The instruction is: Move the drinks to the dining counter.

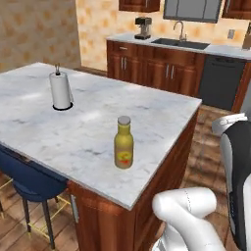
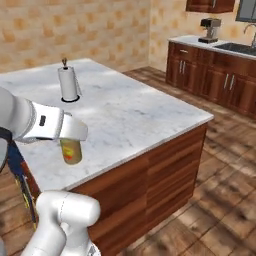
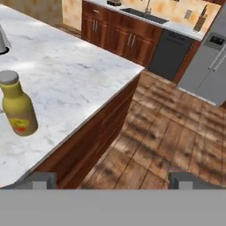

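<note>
One of the drinks, an amber-yellow bottle with a grey cap and a yellow-red label, stands upright on the dining counter near its front right corner. In the right base view my white arm covers the top of this bottle. In the hand view the bottle is at the far left on the marble top. My gripper is open and holds nothing. It hangs off the counter's edge over the wooden floor, well to the right of the bottle.
A white paper towel roll stands farther back on the island. A blue stool sits at its near left side. Behind are a wall counter with sink, a coffee machine, a dishwasher and a grey fridge.
</note>
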Motion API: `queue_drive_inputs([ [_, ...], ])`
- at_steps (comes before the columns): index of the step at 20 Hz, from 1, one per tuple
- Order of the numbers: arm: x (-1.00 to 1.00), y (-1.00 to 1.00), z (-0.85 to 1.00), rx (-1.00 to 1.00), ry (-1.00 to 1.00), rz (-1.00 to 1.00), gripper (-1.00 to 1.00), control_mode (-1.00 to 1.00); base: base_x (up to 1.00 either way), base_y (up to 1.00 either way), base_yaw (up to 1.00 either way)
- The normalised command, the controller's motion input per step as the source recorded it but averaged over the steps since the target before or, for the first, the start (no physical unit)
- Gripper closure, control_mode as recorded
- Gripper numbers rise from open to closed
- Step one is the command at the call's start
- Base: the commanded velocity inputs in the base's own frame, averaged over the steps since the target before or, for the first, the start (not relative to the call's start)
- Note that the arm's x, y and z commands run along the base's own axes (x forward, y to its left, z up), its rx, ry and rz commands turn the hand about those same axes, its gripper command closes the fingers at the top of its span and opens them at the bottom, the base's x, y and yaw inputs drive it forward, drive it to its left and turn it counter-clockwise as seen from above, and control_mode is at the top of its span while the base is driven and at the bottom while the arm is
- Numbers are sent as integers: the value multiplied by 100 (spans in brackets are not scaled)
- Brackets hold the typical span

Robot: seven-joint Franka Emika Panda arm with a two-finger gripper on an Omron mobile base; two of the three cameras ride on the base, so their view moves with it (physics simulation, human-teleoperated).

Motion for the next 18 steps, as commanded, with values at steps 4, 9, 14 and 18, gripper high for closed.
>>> queue_drive_inputs([
  [4, 0, 0, 0, 0, 0, 0, -100, 100, 0, 0, -100],
  [9, 0, 0, 0, 0, 0, 0, -100, 100, 0, 0, -100],
  [14, 0, 0, 0, 0, 0, 0, -100, 100, -7, -3, -92],
  [18, 0, 0, 0, 0, 0, 0, -100, 100, -51, 9, -81],
])
